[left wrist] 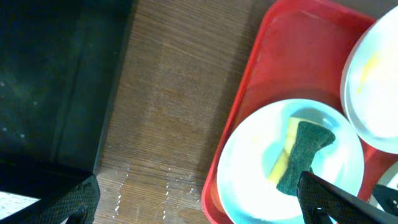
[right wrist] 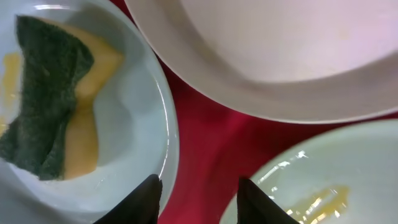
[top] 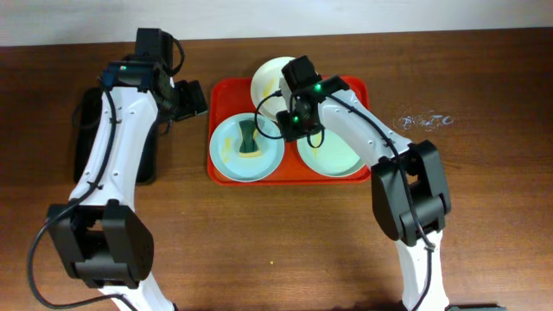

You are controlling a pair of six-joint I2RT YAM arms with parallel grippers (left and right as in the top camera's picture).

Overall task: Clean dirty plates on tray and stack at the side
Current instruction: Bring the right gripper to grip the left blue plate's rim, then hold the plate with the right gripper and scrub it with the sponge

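Observation:
The red tray (top: pixel 226 95) holds three plates. A white/cream plate (top: pixel 270 79) lies at the back. A mint-blue plate (top: pixel 229 154) at front left carries a green-and-yellow sponge (top: pixel 251 138). A second mint-blue plate (top: pixel 335 157) at front right has a yellow smear (right wrist: pixel 317 200). My right gripper (top: pixel 291 128) is open and empty, low over the bare tray (right wrist: pixel 205 143) between the three plates (right wrist: pixel 140 118) (right wrist: pixel 280 56) (right wrist: pixel 336 168). My left gripper (top: pixel 192 99) is open wide and empty over the table by the tray's left rim (left wrist: pixel 249 106); its view shows the sponge (left wrist: pixel 305 155) on the plate (left wrist: pixel 249 162).
A black rectangular tray (top: pixel 86 130) lies at the far left, under the left arm, and also shows in the left wrist view (left wrist: pixel 56 74). Faint white scuff marks (top: pixel 423 121) show on the wooden table to the right of the red tray.

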